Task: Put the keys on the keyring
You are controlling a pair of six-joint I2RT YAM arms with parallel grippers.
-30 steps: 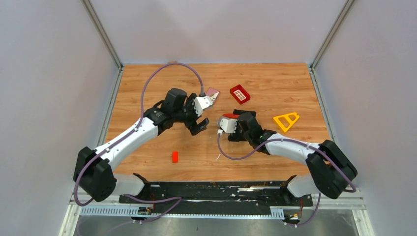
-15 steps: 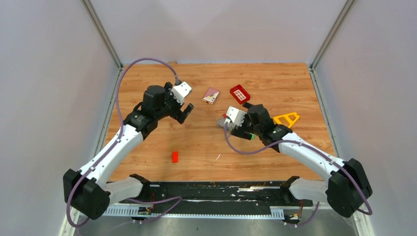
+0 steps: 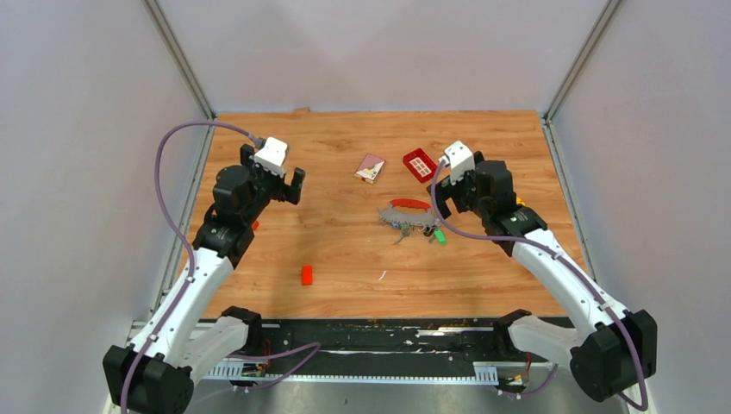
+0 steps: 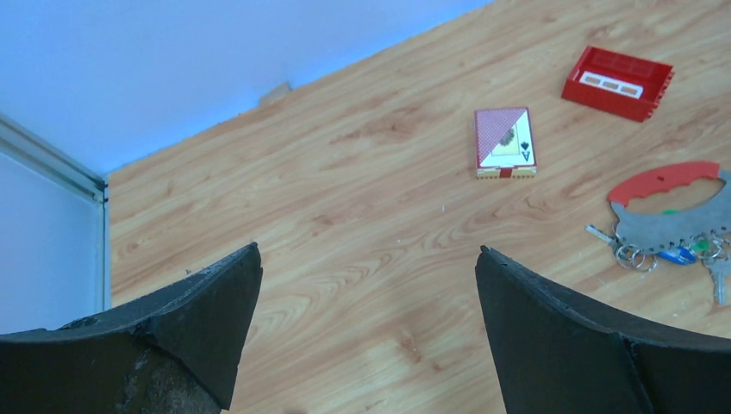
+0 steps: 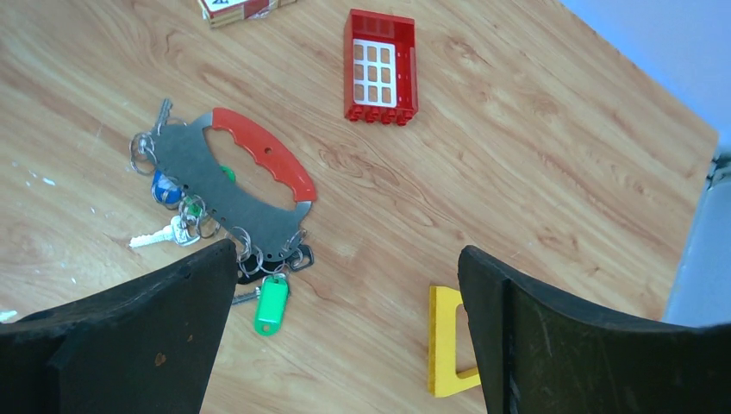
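Note:
The keyring (image 3: 410,210) is a grey strip with a red curved handle. It lies flat on the wooden table, at mid-right. In the right wrist view the keyring (image 5: 226,185) has the keys (image 5: 270,304) hanging on small rings along its lower edge: a green tag, a blue head, a silver key and a black one. The left wrist view shows the keyring (image 4: 673,221) at its right edge. My left gripper (image 3: 278,179) hovers open at the far left, well away from it. My right gripper (image 3: 454,183) is open too, just right of the keyring and touching nothing.
A red gridded tray (image 3: 420,164) and a playing card (image 3: 371,167) lie behind the keyring. A yellow triangle frame (image 5: 444,343) sits under my right arm. A small red block (image 3: 306,274) lies near the front, left of centre. Metal rails border the table.
Both arms have pulled back from the centre, the left toward the far left and the right toward the far right. The keyring with its keys now lies uncovered on the table.

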